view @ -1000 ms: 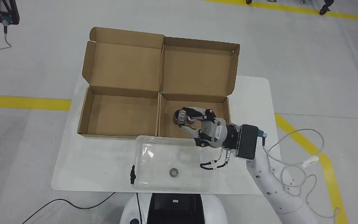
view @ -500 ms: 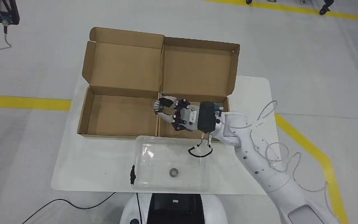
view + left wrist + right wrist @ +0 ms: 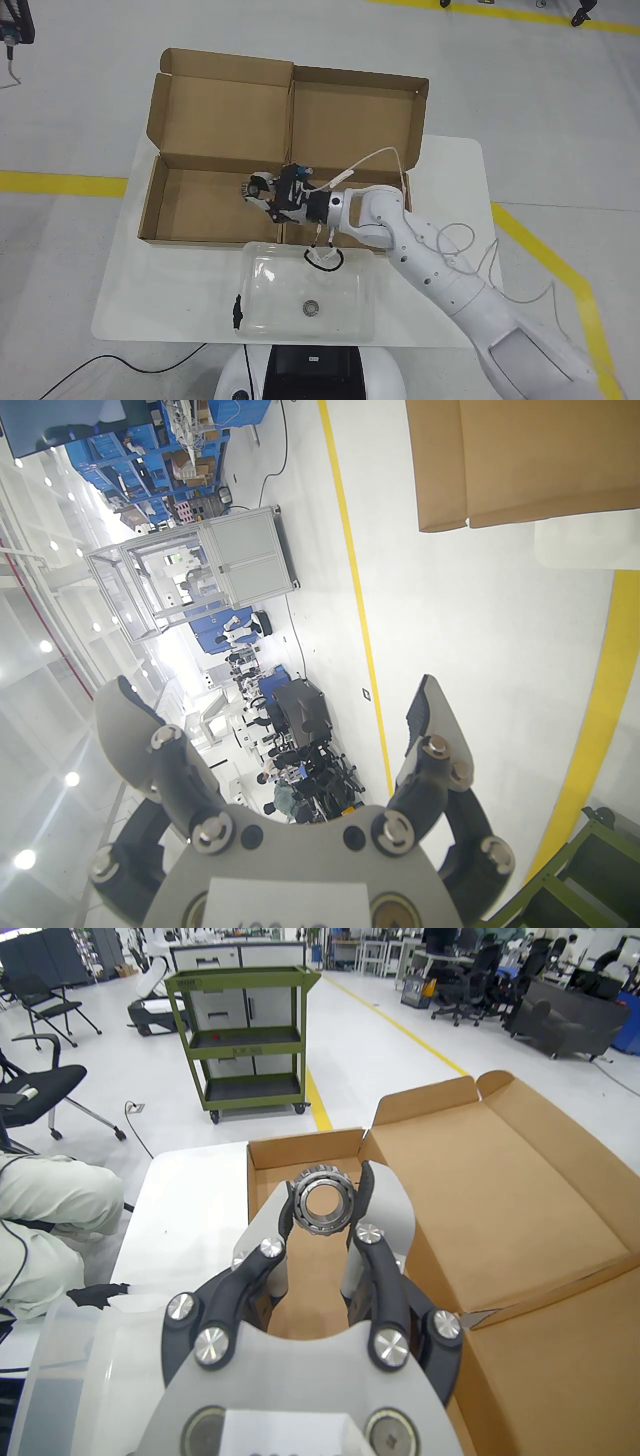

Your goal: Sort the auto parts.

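Note:
My right gripper [image 3: 326, 1188] is shut on a steel roller bearing [image 3: 322, 1205], pinched across its outer ring. From above, the bearing [image 3: 257, 187] and right gripper [image 3: 264, 190] hang over the right end of the left cardboard box [image 3: 195, 208], whose floor [image 3: 310, 1273] lies under the fingers. A second, smaller bearing [image 3: 312, 307] lies in the clear plastic bin [image 3: 270, 275] at the table's front. My left gripper [image 3: 272, 695] is open with nothing between its fingers, pointing out at the room, and a cardboard edge [image 3: 520, 460] shows beyond it.
The right cardboard box [image 3: 352, 125] stands beside the left one, both with lids raised at the back. A small black part [image 3: 237, 312] sits at the bin's left edge. The white table [image 3: 455, 170] has bare surface on its right side.
The right arm has swung left with the bearing, from above the right box's front to above the left box. The bin's contents have not moved.

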Tool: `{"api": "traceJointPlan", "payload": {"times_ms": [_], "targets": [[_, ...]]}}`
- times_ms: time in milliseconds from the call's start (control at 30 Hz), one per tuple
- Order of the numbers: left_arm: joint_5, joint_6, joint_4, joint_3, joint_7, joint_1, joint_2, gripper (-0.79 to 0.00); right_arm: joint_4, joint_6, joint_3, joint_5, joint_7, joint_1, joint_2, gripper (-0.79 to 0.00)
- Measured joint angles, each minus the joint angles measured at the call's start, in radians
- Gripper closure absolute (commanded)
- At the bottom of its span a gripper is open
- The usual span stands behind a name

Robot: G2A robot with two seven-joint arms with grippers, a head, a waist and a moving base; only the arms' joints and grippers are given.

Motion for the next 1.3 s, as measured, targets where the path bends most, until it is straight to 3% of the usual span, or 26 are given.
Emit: {"api": "traceJointPlan", "payload": {"times_ms": [500, 967, 1033, 1100, 1233, 1267, 1300], "targets": [[0.0, 0.0, 0.0, 0.0, 0.0, 0.0, 0.0, -0.785, 0.321, 0.073, -0.206, 0.063, 0.175, 0.157, -0.188, 0.0], [0.0, 0.0, 0.0, 0.0, 0.0, 0.0, 0.0, -0.785, 0.511, 0.122, -0.282, 0.023, 0.28, 0.211, -0.319, -0.006], [0.0, 0.0, 0.0, 0.0, 0.0, 0.0, 0.0, -0.785, 0.539, 0.126, -0.282, 0.021, 0.273, 0.214, -0.333, -0.163], [0.0, 0.0, 0.0, 0.0, 0.0, 0.0, 0.0, -0.785, 0.565, 0.132, -0.281, 0.017, 0.267, 0.217, -0.345, -0.203], [0.0, 0.0, 0.0, 0.0, 0.0, 0.0, 0.0, -0.785, 0.6, 0.138, -0.277, 0.008, 0.248, 0.225, -0.362, -0.354], [0.0, 0.0, 0.0, 0.0, 0.0, 0.0, 0.0, -0.785, 0.606, 0.14, -0.275, 0.005, 0.241, 0.227, -0.365, -0.483], [0.0, 0.0, 0.0, 0.0, 0.0, 0.0, 0.0, -0.785, 0.611, 0.143, -0.272, 0.0, 0.232, 0.23, -0.369, -0.499]]}}
